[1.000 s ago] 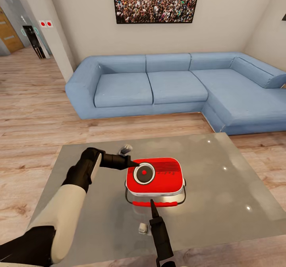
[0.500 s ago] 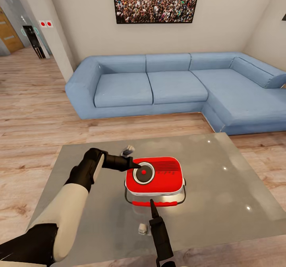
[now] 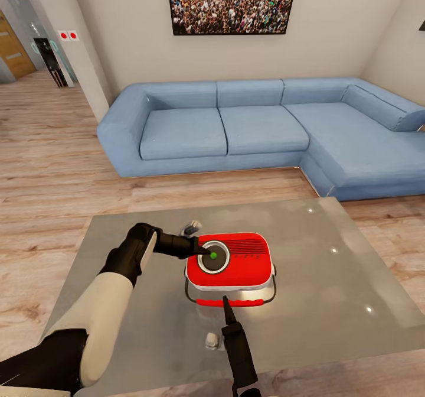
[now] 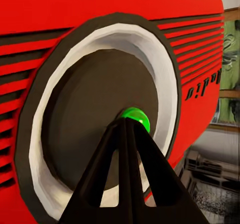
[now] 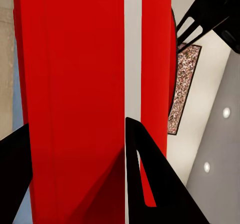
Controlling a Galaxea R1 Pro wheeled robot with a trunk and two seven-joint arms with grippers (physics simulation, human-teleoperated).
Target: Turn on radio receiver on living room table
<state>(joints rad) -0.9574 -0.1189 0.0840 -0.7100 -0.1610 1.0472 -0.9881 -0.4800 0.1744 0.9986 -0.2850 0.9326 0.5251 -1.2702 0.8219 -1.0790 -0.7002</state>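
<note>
The left claw (image 3: pixel 200 249), fingers pinched together, touches the green button (image 4: pixel 135 118) at its tip, on the radio (image 3: pixel 236 264) held up above the table (image 3: pixel 330 290). Press straight, lightly, without sliding it. The right claw (image 3: pixel 225 305), gripping it between parted fingers, steadies the radio's near edge.

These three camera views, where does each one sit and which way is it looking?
Head view: high on the robot, looking down at the radio receiver held above the table; both arms show.
Left wrist view: along the left gripper, at the dial's green centre.
Right wrist view: beside the right gripper, at the radio's side.
All three share the radio.
</note>
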